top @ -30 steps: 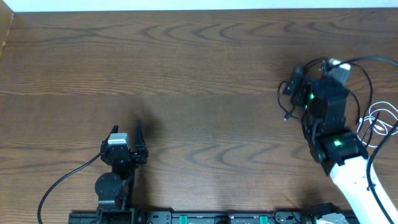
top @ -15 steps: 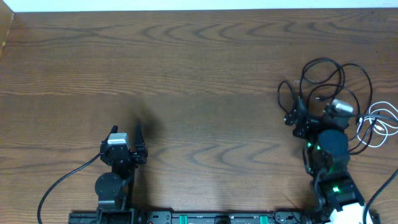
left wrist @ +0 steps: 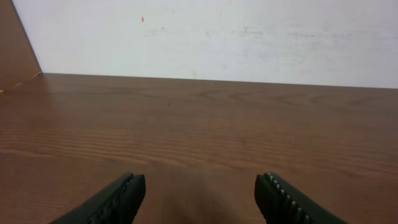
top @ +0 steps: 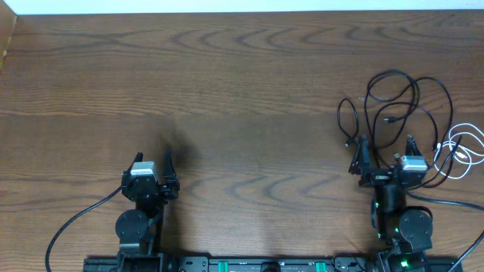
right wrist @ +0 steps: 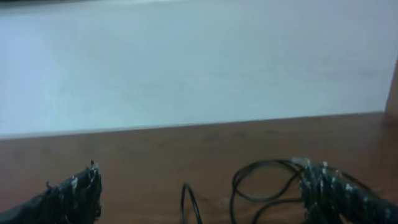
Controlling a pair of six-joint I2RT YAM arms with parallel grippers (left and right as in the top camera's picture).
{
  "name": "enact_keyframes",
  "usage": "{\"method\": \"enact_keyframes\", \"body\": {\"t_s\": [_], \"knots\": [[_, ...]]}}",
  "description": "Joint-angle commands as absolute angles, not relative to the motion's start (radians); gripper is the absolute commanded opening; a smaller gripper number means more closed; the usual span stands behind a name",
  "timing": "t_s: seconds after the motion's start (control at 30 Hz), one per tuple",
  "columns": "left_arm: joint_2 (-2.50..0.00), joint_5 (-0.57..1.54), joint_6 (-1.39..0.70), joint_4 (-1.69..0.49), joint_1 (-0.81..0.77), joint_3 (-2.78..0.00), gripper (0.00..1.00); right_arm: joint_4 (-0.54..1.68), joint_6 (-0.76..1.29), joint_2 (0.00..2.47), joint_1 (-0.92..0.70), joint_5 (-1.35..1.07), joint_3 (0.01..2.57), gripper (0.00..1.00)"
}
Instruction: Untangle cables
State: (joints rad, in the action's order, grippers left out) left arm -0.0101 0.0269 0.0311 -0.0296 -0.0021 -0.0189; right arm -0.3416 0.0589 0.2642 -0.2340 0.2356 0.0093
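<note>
Cables (top: 391,119) by right edge of table (top: 249,91), ahead of splayed right gripper (top: 386,143); left gripper (top: 153,157) splayed, well apart

Soft, even light, faint shadows; overhead and left wrist views sharp, right wrist view blurs the cables (right wrist: 267,163).

Black arms (top: 133,224) carry silver wrist blocks (top: 413,162) and ridged claws (left wrist: 199,194).

So the right gripper (top: 386,153) has been pulled back off the black cables (top: 393,94) toward the near edge of the table (top: 227,91), and the tangle that was mostly hidden under the arm is left in plain view now.
</note>
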Motion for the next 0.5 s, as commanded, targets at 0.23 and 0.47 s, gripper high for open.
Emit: {"method": "enact_keyframes", "body": {"t_s": [0.23, 0.47], "knots": [[-0.004, -0.001, 0.044, -0.073, -0.005, -0.004, 0.63, 0.059, -0.103, 0.002, -0.228, 0.186, 0.005, 0.99], [-0.004, -0.001, 0.044, -0.073, -0.005, -0.004, 0.63, 0.066, -0.101, 0.004, -0.14, 0.124, 0.005, 0.99]]}}
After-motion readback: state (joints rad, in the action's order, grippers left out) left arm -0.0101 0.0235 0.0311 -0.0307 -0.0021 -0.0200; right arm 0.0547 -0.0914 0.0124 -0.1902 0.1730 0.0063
